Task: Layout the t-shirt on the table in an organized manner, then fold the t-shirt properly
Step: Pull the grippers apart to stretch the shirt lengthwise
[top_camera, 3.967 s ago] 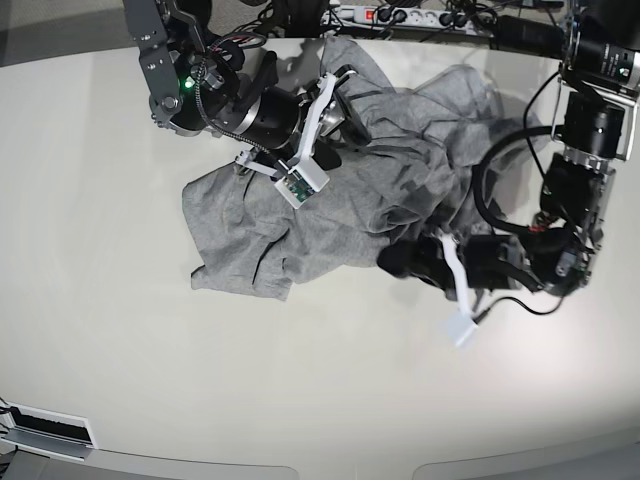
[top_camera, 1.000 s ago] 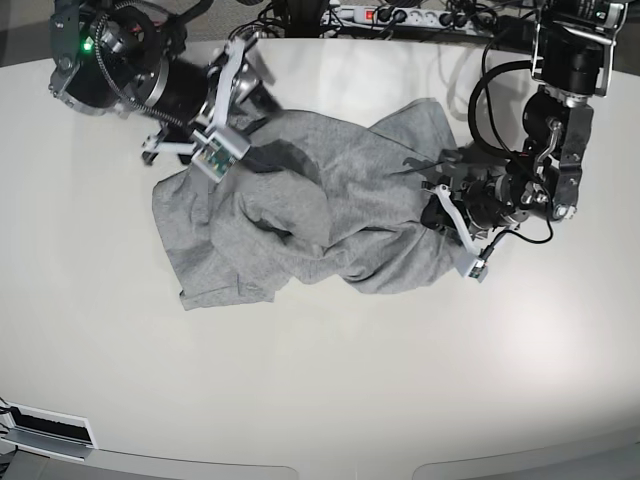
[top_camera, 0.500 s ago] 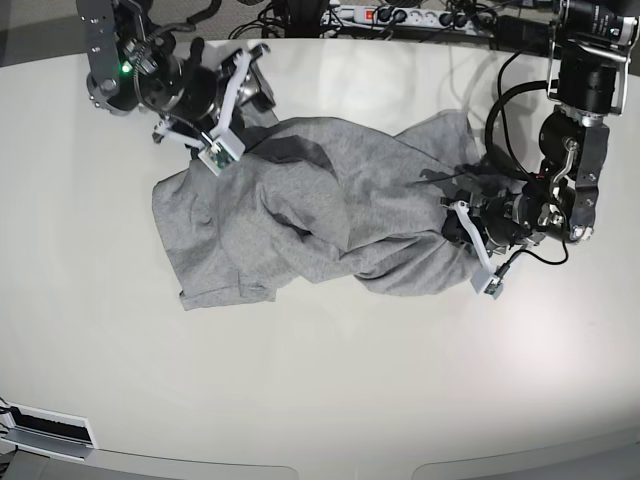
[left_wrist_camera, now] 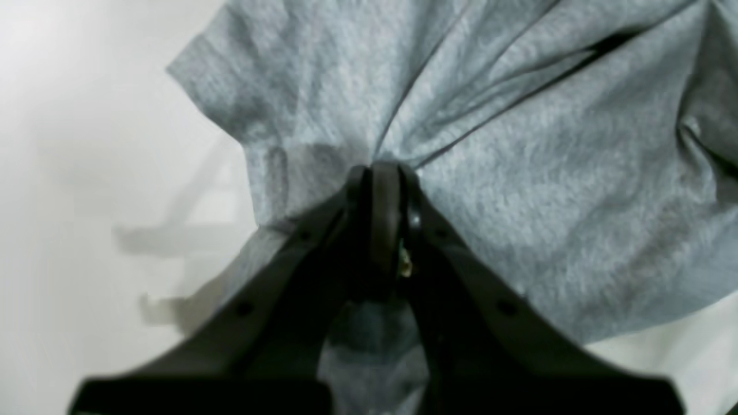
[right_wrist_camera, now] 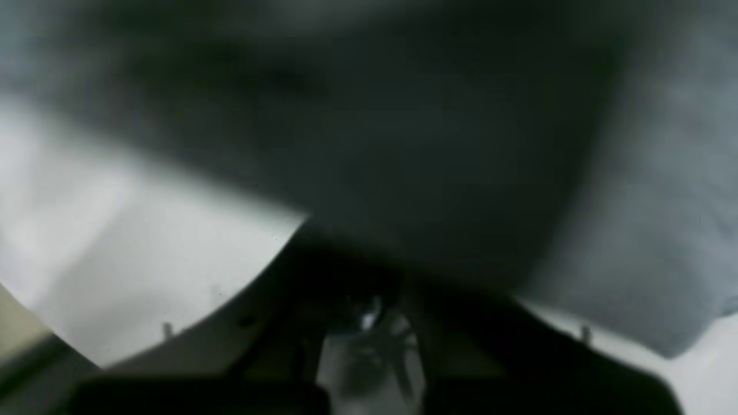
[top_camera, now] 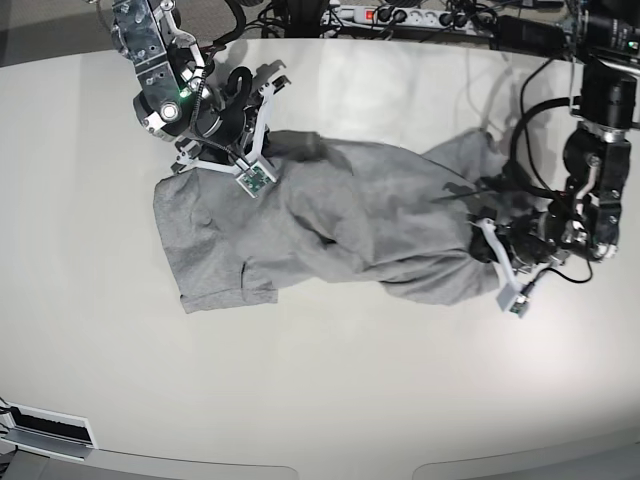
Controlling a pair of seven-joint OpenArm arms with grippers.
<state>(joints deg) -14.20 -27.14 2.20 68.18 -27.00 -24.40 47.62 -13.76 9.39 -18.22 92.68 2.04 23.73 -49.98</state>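
The heather-grey t-shirt [top_camera: 350, 215] lies crumpled but pulled out lengthwise across the off-white table [top_camera: 350, 400]. No lettering shows. My left gripper [top_camera: 482, 250] is at the shirt's right end. In the left wrist view it [left_wrist_camera: 383, 173] is shut on a pinch of grey cloth [left_wrist_camera: 548, 173], with creases fanning out from it. My right gripper [top_camera: 285, 140] is at the shirt's upper left edge, where the cloth rises to it. The right wrist view is blurred, with dark cloth [right_wrist_camera: 663, 230] draped over the jaws and bare table [right_wrist_camera: 144, 259] below.
A power strip and cables [top_camera: 400, 15] run along the table's back edge. A black cable [top_camera: 530, 110] hangs by the arm on the right. A small grey box [top_camera: 50, 430] sits at the front left corner.
The left gripper has pulled its end of the shirt right and toward the front. The right gripper has shifted right. The shirt is now longer and flatter.
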